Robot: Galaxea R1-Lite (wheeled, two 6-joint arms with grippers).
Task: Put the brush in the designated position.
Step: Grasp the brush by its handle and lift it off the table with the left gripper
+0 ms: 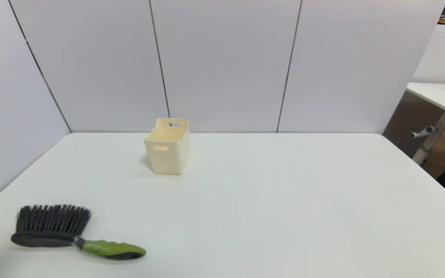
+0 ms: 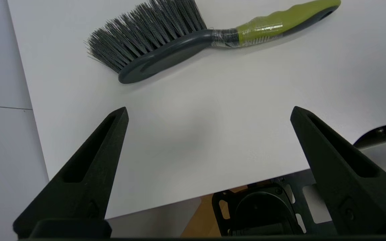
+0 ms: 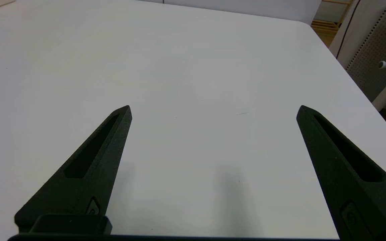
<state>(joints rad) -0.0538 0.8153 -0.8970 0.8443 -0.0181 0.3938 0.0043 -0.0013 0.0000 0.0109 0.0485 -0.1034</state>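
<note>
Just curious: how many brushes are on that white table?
1. The brush lies at the table's near left corner, well in front of the cream bin.

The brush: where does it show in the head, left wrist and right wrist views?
Head view: the brush lies at lower left on the white table, handle toward the robot's right.
Left wrist view: it lies beyond the open left gripper.
Right wrist view: not in it; open right gripper over bare table.
Shared landmark: the white table.

Open table (image 1: 269, 200) around brush (image 1: 72, 235); bin (image 1: 167, 148) well apart.
</note>
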